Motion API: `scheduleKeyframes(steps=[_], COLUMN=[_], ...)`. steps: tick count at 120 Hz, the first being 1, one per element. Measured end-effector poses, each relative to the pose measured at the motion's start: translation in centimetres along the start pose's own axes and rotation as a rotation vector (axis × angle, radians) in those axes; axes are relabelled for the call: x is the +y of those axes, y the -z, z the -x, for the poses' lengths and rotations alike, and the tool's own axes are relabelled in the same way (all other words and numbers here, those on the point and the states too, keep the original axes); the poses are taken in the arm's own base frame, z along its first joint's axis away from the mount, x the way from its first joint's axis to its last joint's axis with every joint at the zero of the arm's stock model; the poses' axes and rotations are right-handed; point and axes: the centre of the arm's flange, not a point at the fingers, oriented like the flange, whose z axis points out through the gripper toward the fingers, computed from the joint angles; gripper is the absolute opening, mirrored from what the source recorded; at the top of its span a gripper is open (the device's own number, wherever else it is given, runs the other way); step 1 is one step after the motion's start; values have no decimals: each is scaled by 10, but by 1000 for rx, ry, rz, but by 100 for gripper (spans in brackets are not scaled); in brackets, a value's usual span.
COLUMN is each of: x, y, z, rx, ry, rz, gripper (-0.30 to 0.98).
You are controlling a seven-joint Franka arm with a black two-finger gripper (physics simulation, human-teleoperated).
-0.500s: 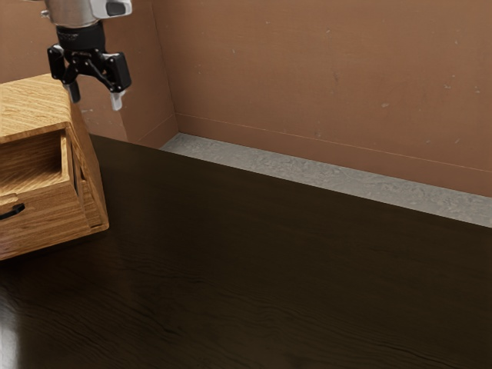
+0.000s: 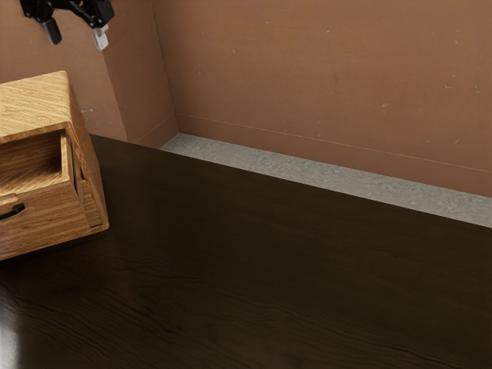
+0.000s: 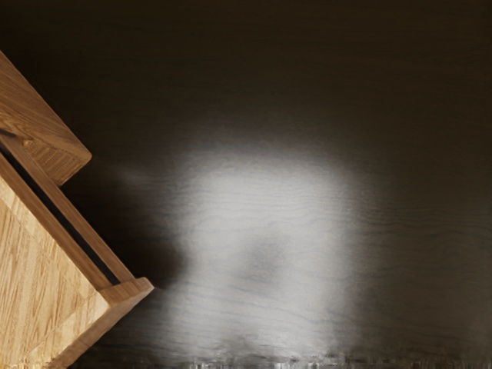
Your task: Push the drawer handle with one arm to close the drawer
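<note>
Tool [image 2: 78, 38]: spread wide, nothing held, raised above cabinet [image 2: 34, 100] | Drawer [image 2: 46, 221]: protruding from cabinet; handle [image 2: 15, 209], on its front, untouched | Hazard: cabinet edge may be struck or handle missed, should descent be started before drawer front is cleared.

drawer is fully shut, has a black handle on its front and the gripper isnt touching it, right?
The drawer isn't shut: the exterior view shows it partly open. The handle on its front is black, and the gripper isn't touching the drawer, as you say.
</note>
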Motion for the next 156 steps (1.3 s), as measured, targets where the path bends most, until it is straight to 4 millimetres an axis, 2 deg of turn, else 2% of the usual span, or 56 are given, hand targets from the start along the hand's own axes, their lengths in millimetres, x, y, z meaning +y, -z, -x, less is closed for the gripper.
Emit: scheduleKeyframes(steps=[14,30,38,47,59,72,81,90,105,112,123,132,144,156], x=[12,-2,-9,-12,-13,-14,-22,-30,-38,-42,-57,-67,-73,-80], y=[-1,-4,-9,-42,-80,-113,-140,-158,-174,-179,-207,-221,-234,-241], z=[5,8,42,90,139,182,200,212,230,232,231,230,228,227], rx=[-27,-46,-65,-130,-150,-134,-140,-136,-109,-105,-135,-141,-135,-125], ry=[-21,15,22,41,74,95,124,154,185,196,239,271,297,330], rz=[0,-6,-12,-41,-51,-50,-47,-42,-42,-43,-35,-26,-19,-2], gripper=[69,69,69,69,69,69,69,69,69,69,69,67,57,40])
